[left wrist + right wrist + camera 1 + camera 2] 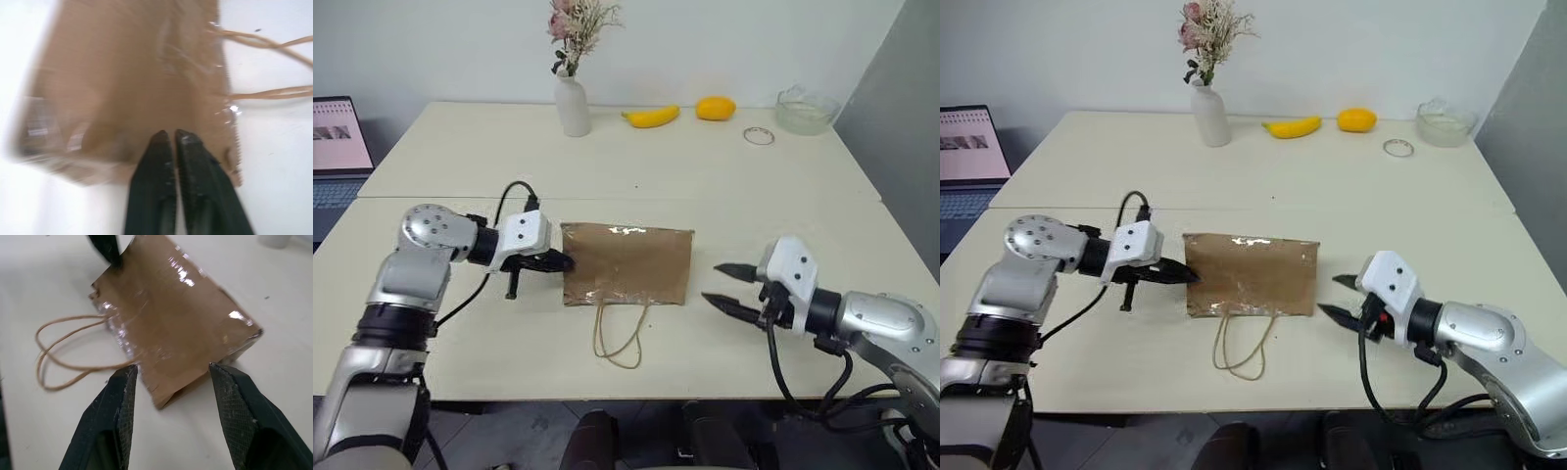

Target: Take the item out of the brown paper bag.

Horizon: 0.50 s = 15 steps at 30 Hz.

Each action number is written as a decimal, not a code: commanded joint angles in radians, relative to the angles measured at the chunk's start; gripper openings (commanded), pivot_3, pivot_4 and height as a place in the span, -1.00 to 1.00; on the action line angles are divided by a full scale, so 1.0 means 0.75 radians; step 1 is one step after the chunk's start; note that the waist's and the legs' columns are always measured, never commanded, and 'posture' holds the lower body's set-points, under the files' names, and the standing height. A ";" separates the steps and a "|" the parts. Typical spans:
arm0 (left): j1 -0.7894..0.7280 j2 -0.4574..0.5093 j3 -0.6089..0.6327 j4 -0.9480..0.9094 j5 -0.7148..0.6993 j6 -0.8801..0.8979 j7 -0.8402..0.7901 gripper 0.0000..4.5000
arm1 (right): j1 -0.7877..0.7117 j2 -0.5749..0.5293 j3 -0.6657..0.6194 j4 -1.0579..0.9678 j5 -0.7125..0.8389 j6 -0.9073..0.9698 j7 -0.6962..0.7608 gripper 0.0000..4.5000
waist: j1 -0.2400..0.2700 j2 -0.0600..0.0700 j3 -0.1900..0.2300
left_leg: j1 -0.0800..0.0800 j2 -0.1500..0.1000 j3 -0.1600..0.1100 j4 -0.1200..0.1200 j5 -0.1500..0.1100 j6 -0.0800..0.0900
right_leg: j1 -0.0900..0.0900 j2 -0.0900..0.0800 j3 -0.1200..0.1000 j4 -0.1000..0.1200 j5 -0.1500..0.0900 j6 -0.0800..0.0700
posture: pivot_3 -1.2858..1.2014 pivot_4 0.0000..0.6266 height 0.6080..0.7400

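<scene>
— Pale worktop (724,186) all round; what's on it?

— I see the brown paper bag (628,264) lying flat near me, cord handles (619,338) trailing toward me. Far back stand a white vase (573,106), a banana (652,117), an orange-yellow fruit (716,108), a glass bowl (806,110); a laptop (337,147) is cut off at the left edge.

— And the ketchup bottle?

— I can't make it out anywhere; the bag's inside is hidden.

— Fingers?

— My left gripper (560,261) has fingers almost together, tips at the bag's left edge; blur hides whether they pinch paper. My right gripper (722,288) is partly open, just beside the bag's right edge, holding nothing.
</scene>
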 commanded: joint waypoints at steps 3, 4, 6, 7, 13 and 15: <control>0.281 0.077 0.092 -0.395 -0.063 -0.179 0.065 -0.18 | 0.017 -0.035 0.071 -0.062 0.040 -0.046 0.064 0.08 | -0.001 0.000 0.000 | 0.000 -0.001 0.001 0.000 0.000 0.000 | 0.000 -0.002 0.001 -0.001 0.000 0.000 | 0.03 -0.52 1.00; 0.370 0.087 0.088 -0.446 -0.059 -0.243 0.060 -0.06 | 0.023 -0.039 0.091 -0.067 0.042 -0.046 0.071 0.08 | -0.006 0.000 0.000 | 0.001 -0.001 0.001 -0.001 0.000 0.000 | 0.000 -0.002 0.001 -0.002 0.000 0.000 | 0.03 -0.52 1.00; 0.504 0.092 0.060 -0.488 -0.025 -0.395 0.089 0.07 | 0.033 -0.042 0.127 -0.072 0.042 -0.050 0.078 0.08 | -0.011 0.001 -0.001 | 0.003 0.000 0.004 -0.003 0.000 0.000 | 0.001 -0.006 0.004 -0.002 0.000 0.000 | 0.03 -0.52 1.00; 0.537 0.089 0.050 -0.488 -0.006 -0.434 0.116 0.07 | 0.038 -0.045 0.136 -0.076 0.042 -0.052 0.080 0.08 | -0.009 0.001 0.000 | 0.003 0.000 0.004 -0.003 0.000 0.000 | 0.000 -0.006 0.003 -0.002 -0.001 -0.001 | 0.03 -0.52 1.00; 0.501 0.021 -0.033 -0.366 0.097 -0.608 0.274 0.07 | 0.062 -0.062 0.149 -0.087 0.048 -0.058 0.089 0.08 | 0.025 0.000 -0.001 | 0.004 0.000 0.001 -0.001 0.000 0.000 | 0.002 -0.006 -0.002 -0.001 -0.004 -0.006 | 0.03 -0.52 1.00; 0.451 -0.024 -0.076 -0.310 0.138 -0.661 0.324 0.07 | 0.065 -0.073 0.153 -0.085 0.045 -0.064 0.091 0.08 | 0.028 -0.001 -0.001 | 0.003 -0.001 0.001 -0.001 0.000 0.000 | 0.003 -0.006 -0.001 -0.002 -0.003 -0.005 | 0.03 -0.52 1.00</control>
